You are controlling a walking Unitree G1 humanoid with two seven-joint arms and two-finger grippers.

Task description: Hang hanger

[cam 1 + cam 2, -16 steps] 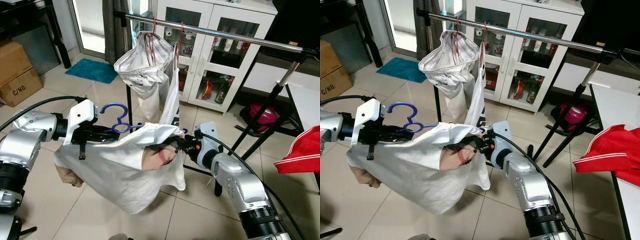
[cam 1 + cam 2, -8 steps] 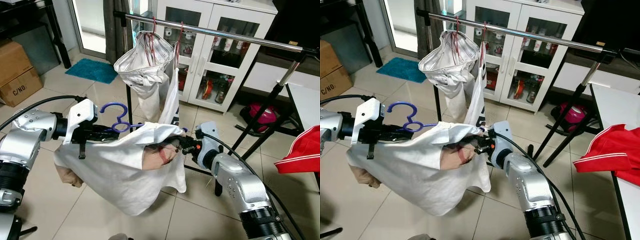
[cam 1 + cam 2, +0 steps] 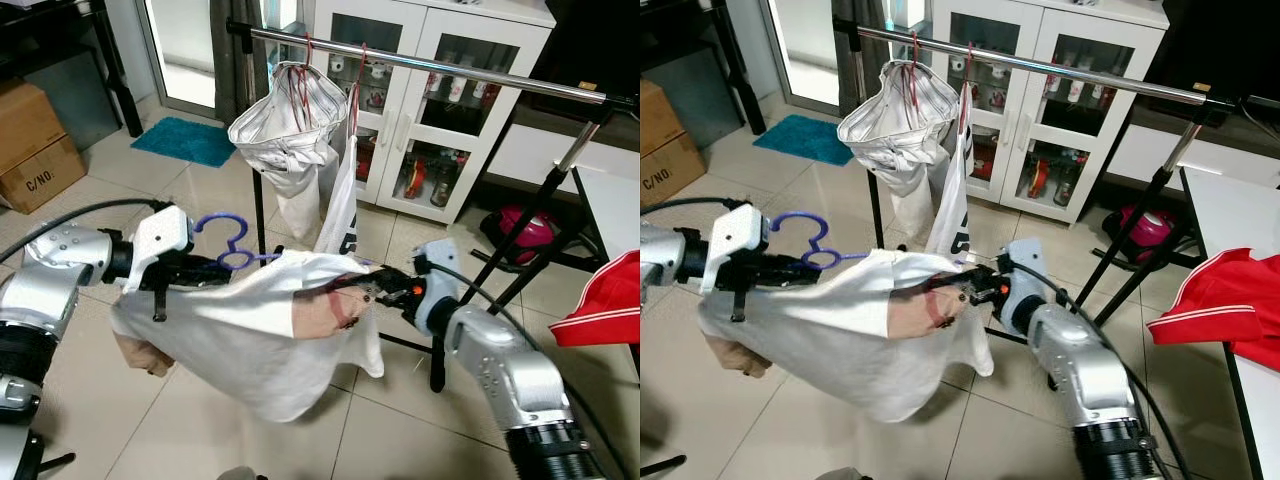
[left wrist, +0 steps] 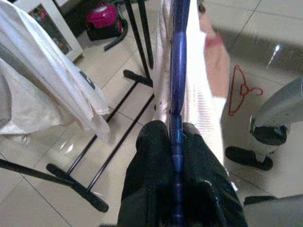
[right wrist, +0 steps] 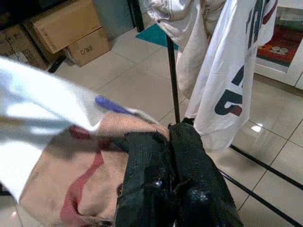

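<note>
A blue hanger (image 3: 226,236) carries a white shirt (image 3: 250,340) with a skin-toned and red print. My left gripper (image 3: 213,267) is shut on the hanger below its hook; the left wrist view shows the blue hanger (image 4: 178,71) running out between the black fingers (image 4: 151,151). My right gripper (image 3: 387,278) is shut on the shirt's far edge, close to the hanger's blue tip (image 5: 113,106). Hanger and shirt hang between both arms, well below the metal rail (image 3: 450,68).
Two white garments (image 3: 295,130) hang on red hangers at the rail's left part. Behind it stands a glass-door cabinet (image 3: 440,120). Cardboard boxes (image 3: 35,140) sit far left, a red garment (image 3: 605,300) on a white table at right. A red hanger (image 4: 244,92) lies on the floor.
My right gripper has pulled to the right and up and the left gripper has sunk slightly, so the shirt is stretched wider and sits a little higher.
</note>
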